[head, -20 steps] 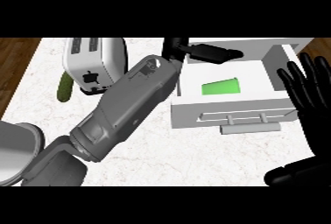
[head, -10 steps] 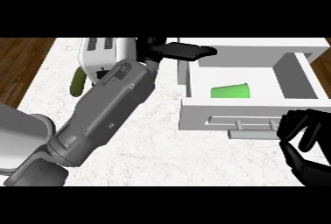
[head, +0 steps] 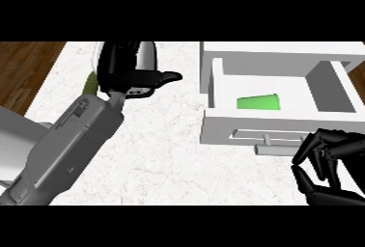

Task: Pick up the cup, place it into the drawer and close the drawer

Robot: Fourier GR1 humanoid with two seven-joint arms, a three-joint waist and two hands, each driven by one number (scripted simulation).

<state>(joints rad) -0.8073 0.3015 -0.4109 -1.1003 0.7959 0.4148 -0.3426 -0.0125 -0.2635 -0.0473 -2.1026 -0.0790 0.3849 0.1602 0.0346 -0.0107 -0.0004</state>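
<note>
Green cup (head: 259,102) in white drawer (head: 278,132) on white-marbled counter (head: 164,159).

Marbled counter (head: 164,144), matt white drawer (head: 285,130), wood floor (head: 28,67).

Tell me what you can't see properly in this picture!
- Toaster, head view: mostly hidden behind the left hand.
- Green thing beside the toaster: only a sliver shows past the left arm, so I can't tell what it is.
- Right hand: cut off by the right edge.
- Drawer holding the cup: its right side is cut off.
</note>
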